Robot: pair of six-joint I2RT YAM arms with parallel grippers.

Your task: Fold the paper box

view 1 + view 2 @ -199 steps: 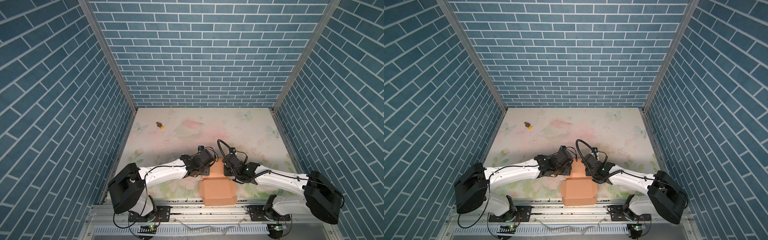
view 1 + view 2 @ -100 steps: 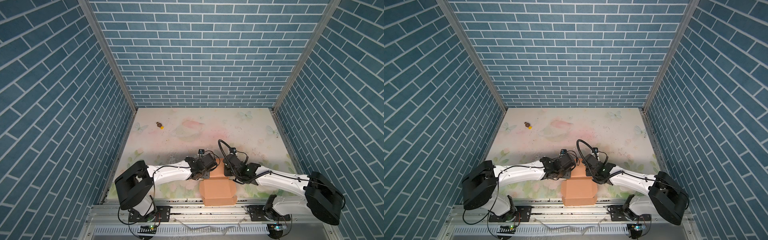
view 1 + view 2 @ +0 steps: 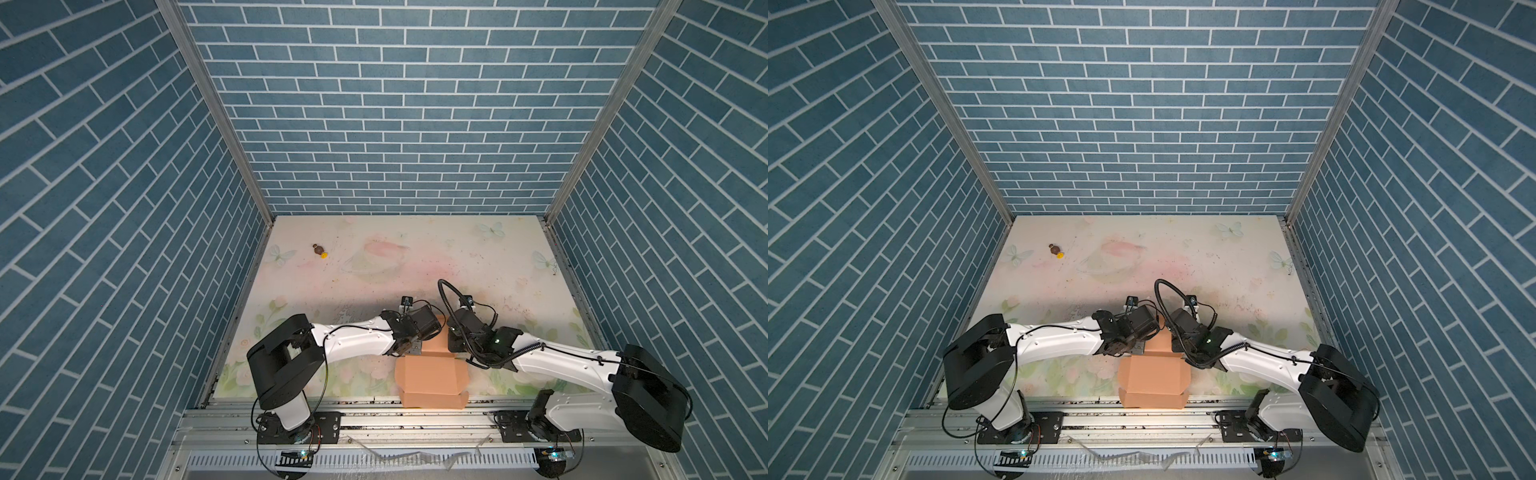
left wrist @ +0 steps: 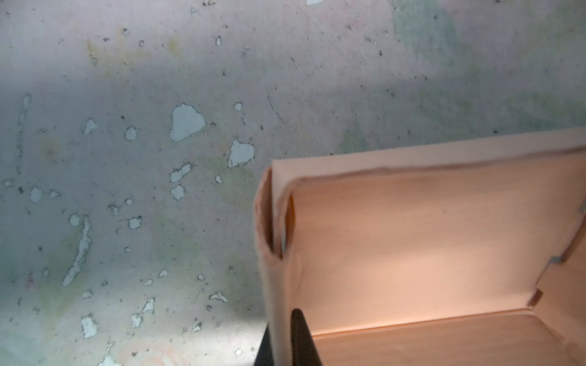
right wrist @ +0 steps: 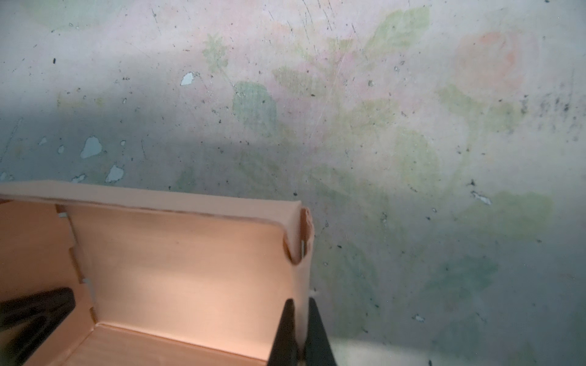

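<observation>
The peach-orange paper box (image 3: 432,374) (image 3: 1152,376) lies at the table's front middle, part-folded, with its front flap over the table edge. My left gripper (image 3: 409,350) (image 3: 1133,349) is at its far left corner. In the left wrist view this gripper (image 4: 282,326) is shut on the box's upright side wall (image 4: 276,285), one black finger inside and one outside. My right gripper (image 3: 455,345) (image 3: 1177,345) is at the far right corner. The right wrist view shows it (image 5: 300,304) shut on the opposite side wall (image 5: 301,272). The back wall (image 5: 177,253) stands upright.
A tiny brown-and-yellow object (image 3: 320,250) (image 3: 1055,250) lies far back on the left of the flowered table mat (image 3: 415,266). Blue brick walls close in three sides. A metal rail (image 3: 353,409) runs along the front edge, just below the box.
My left gripper has closed onto the box's left side wall, and the left arm's base link has swung right. The right gripper has stayed shut on the right wall.
</observation>
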